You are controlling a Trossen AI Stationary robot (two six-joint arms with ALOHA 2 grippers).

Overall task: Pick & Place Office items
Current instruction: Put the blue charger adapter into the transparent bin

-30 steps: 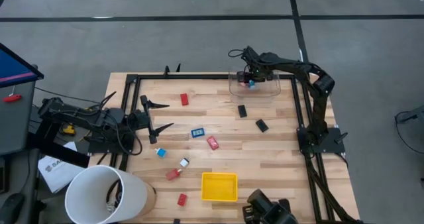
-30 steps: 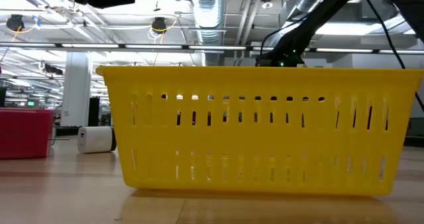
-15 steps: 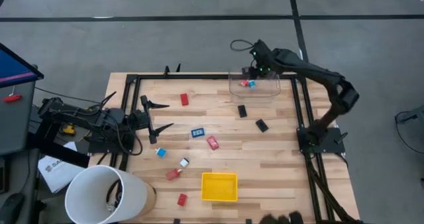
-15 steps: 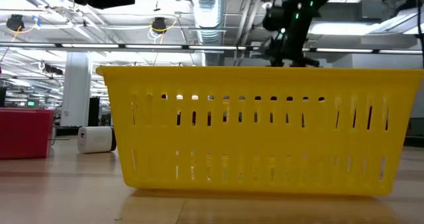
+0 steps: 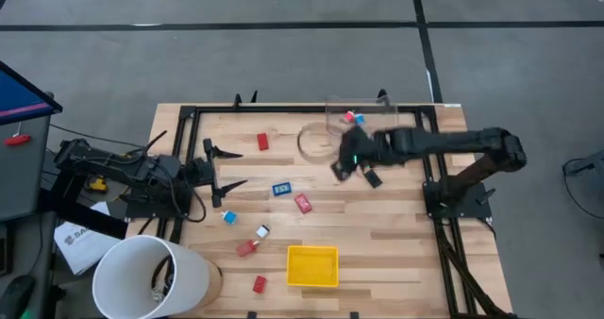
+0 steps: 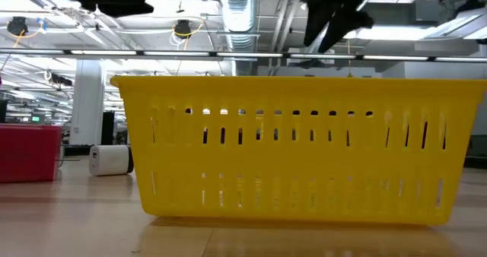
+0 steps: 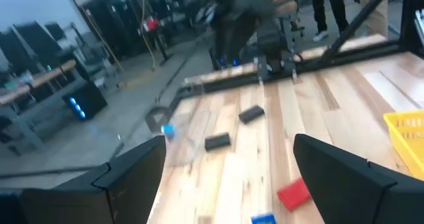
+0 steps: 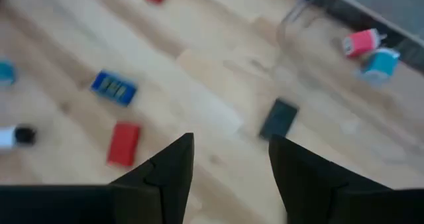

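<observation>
the right claw (image 5: 345,161) hovers right of centre in the high view over a black item (image 5: 344,158), fingers parted and empty. a red (image 5: 347,117) and a blue item (image 5: 358,119) lie in the clear box (image 5: 387,116) at upper right; others scatter across the surface (image 5: 377,225). the left claw (image 5: 224,161) waits wide open at left.

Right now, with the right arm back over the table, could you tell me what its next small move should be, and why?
Probably carry the right gripper on past the black pieces, toward the front right beside the yellow basket. A red piece and a blue one already lie in the clear box. The left gripper waits open at the table's left side.
</observation>
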